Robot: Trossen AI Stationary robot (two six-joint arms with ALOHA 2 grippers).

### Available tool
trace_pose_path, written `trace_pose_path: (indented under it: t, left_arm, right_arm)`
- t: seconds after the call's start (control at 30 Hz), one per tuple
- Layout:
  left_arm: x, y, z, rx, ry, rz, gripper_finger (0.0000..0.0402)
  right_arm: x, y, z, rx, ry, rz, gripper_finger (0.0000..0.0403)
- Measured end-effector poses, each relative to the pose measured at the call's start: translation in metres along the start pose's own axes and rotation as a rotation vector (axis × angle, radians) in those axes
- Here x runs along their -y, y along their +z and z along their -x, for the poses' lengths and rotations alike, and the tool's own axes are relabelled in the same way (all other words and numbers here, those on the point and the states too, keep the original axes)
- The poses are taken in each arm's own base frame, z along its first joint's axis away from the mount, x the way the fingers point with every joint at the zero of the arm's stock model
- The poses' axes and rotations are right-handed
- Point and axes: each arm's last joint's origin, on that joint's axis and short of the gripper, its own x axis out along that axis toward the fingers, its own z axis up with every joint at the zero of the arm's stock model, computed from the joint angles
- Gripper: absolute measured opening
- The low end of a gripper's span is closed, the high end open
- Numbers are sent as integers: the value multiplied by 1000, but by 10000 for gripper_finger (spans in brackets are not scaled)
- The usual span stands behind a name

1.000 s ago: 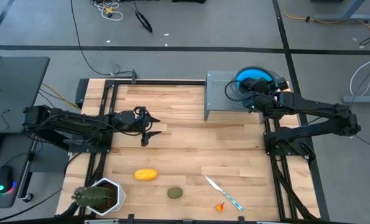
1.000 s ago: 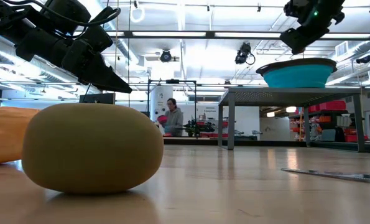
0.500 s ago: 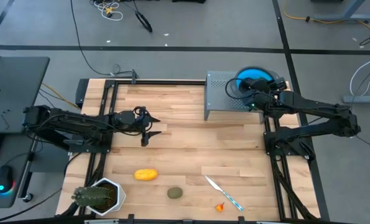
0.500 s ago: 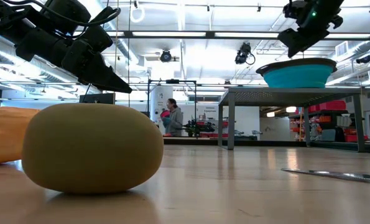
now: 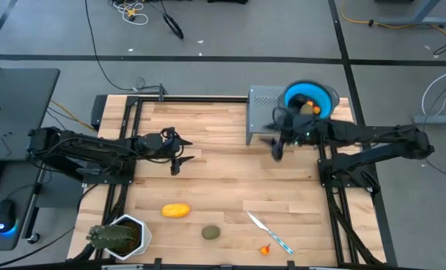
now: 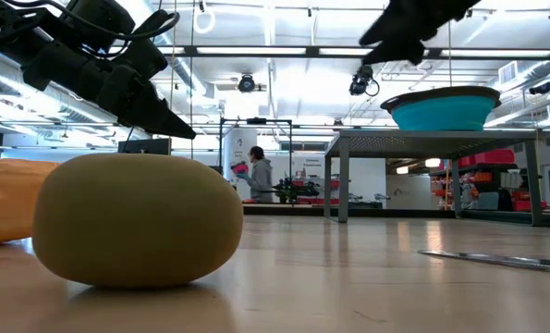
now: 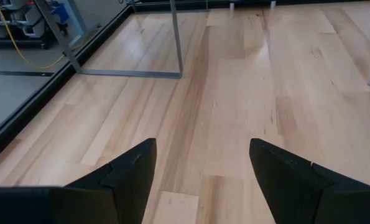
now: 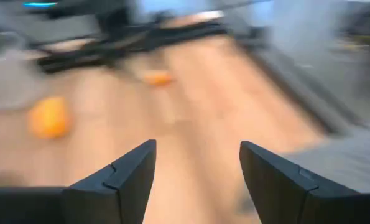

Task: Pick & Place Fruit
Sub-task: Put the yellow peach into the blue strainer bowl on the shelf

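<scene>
on the pale wooden plank surface [image 5: 223, 157], with the round blue bowl [image 5: 310, 98] on its grey perforated metal stand [image 5: 265, 112] taken as landmark, the remaining fruit lies well away, toward the opposite, near edge. the bowl already holds some small pieces, an orange one among them.

the right arm reaches in from beside the bowl; its right end effector [image 5: 276, 145] hangs just off the stand's front, over bare wood, fingers spread wide and empty in its wrist view. the left end effector [image 5: 176, 160] waits well apart from the bowl, across the surface, also wide and empty.

the yellow oblong fruit [image 5: 175, 211] lies far from the bowl, long axis running crosswise, parallel to the near edge; it sits closer to the left end effector than to the right. the olive-brown roundish fruit [image 5: 211, 233] rests further still, near the edge, between the yellow piece and the slim knife with light-blue handle [image 5: 269, 232]. the tiny orange-red bit [image 5: 264, 250] beside the knife looks the nearest to the right end effector, lying diagonally away from the bowl.
</scene>
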Motion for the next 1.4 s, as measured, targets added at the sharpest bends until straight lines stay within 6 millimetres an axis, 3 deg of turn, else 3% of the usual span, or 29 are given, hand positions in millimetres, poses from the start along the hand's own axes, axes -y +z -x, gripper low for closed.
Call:
trace_pose_path:
  t: [0.1, 0.33, 0.57, 0.73, 0.87, 1.1, 1.4]
  left_arm:
    - [0, 0, 0, 0, 0, 16, 265]
    - [-1, -4, 0, -37, 47, 89, 265]
    - [-2, -12, 1, -147, 108, 225, 265]
    - [-6, -2, 6, -326, 218, 279, 265]
    - [-9, 4, 14, -445, 316, 340, 265]
    - [-12, -11, 28, -620, 462, 414, 265]
    - [-13, -13, 27, -602, 487, 495, 271]
  right_arm:
    - [-14, -17, -12, -2, 109, 2, 242]
    - [-36, -50, -24, 6, 145, 57, 242]
    - [-48, -56, -36, 138, 147, 134, 242]
    - [-47, -55, -46, 213, 76, 209, 242]
    - [-46, -60, -56, 188, 30, 217, 242]
    - [-52, -76, -75, 93, 87, 225, 242]
    - [-56, -82, -88, 92, 104, 231, 242]
